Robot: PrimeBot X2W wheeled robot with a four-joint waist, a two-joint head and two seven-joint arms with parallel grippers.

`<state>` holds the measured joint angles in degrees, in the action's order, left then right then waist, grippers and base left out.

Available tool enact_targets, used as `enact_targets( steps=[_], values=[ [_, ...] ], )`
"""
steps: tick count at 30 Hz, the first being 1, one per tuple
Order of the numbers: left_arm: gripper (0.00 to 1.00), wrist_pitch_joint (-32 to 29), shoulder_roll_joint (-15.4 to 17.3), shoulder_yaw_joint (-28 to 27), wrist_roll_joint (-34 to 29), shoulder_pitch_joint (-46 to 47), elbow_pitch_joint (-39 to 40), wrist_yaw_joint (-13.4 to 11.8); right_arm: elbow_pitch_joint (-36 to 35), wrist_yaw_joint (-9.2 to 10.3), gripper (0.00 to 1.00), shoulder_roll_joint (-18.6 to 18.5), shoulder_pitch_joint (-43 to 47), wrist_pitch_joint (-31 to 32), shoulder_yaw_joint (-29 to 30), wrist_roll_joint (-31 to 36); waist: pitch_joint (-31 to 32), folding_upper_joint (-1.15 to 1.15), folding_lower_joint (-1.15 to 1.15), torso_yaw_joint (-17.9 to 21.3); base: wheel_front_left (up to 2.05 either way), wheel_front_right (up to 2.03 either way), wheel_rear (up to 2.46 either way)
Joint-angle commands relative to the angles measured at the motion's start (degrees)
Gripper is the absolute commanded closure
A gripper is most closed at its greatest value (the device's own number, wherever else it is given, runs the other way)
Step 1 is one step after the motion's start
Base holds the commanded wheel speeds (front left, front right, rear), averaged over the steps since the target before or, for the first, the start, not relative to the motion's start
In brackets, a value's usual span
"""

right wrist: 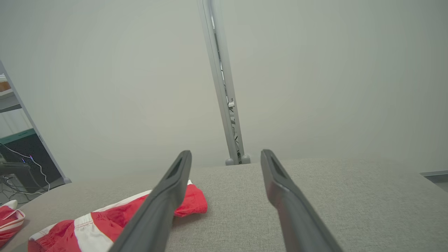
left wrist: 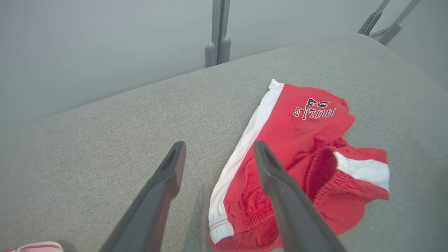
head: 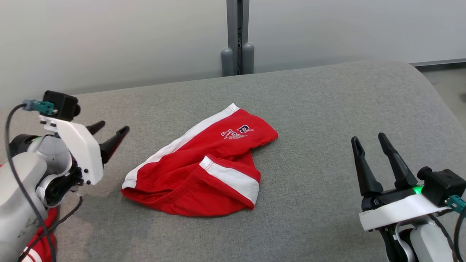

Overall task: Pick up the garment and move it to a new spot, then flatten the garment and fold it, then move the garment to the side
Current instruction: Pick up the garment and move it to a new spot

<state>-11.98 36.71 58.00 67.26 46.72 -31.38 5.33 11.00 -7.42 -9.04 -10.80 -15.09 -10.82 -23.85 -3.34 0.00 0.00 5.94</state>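
With our left claw (head: pixel 113 126) and right claw (head: pixel 368 138) both wide and empty either side of the shorts (head: pixel 196 167), which lie rumpled mid-table (head: pixel 327 109), we judge flattening is in hand, so next we pinch two edges and draw them apart.

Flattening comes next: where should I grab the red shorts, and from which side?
Take the red shorts at the waistband corner where the white side stripe ends, coming from the left with the open left gripper. That corner lies exposed and nearest it; the right side is folded over, so a pinch there would likely catch several layers.
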Motion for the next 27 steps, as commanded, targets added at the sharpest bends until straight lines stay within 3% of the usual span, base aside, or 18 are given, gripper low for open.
enact_targets(
  steps=[1, 4, 12, 18, 22, 27],
  values=[
    [0.00, 0.99, 0.66, -0.59, -0.29, -0.60, 0.46, -0.60, -0.35, -0.13, 0.00, -0.06, 0.67, -0.09, 0.44, -0.16, 0.24, 0.00, 0.00, -0.20, 0.00, 0.00, 0.00],
    [0.00, 6.20, 1.77, -2.14, -0.65, -3.23, 3.46, -3.02, -0.51, -0.13, 0.00, 0.11, 0.84, -0.09, 0.77, -0.24, 0.86, 0.00, 0.00, -0.49, 0.00, 0.00, 0.00],
    [0.00, 21.26, 4.45, -7.04, -0.41, -13.91, 13.04, -13.54, -1.37, -0.13, 0.00, 0.28, 2.20, -0.08, 1.24, -0.14, 1.73, 0.00, 0.00, -1.20, 0.00, 0.00, 0.00],
    [0.00, 27.04, 2.84, -13.10, -2.29, -22.22, 20.89, -21.15, -2.05, -0.13, 0.00, 0.38, 2.85, -0.08, 1.88, -0.40, 0.84, 0.00, 0.00, -2.31, 0.00, 0.00, 0.00],
    [0.00, 27.13, -1.51, -22.20, -10.29, -28.40, 25.82, -23.04, -2.20, -0.13, 0.00, 0.11, 3.12, -0.09, 2.20, -0.52, 0.52, 0.00, 0.00, -3.20, 0.00, 0.00, 0.00],
    [0.00, 27.13, -8.02, -32.23, -19.86, -35.61, 28.51, -22.16, -2.63, -0.13, 0.00, -0.09, 3.36, -0.08, 2.46, -0.53, 0.38, 0.00, 0.00, -3.64, 0.00, 0.00, 0.00]
  ],
)
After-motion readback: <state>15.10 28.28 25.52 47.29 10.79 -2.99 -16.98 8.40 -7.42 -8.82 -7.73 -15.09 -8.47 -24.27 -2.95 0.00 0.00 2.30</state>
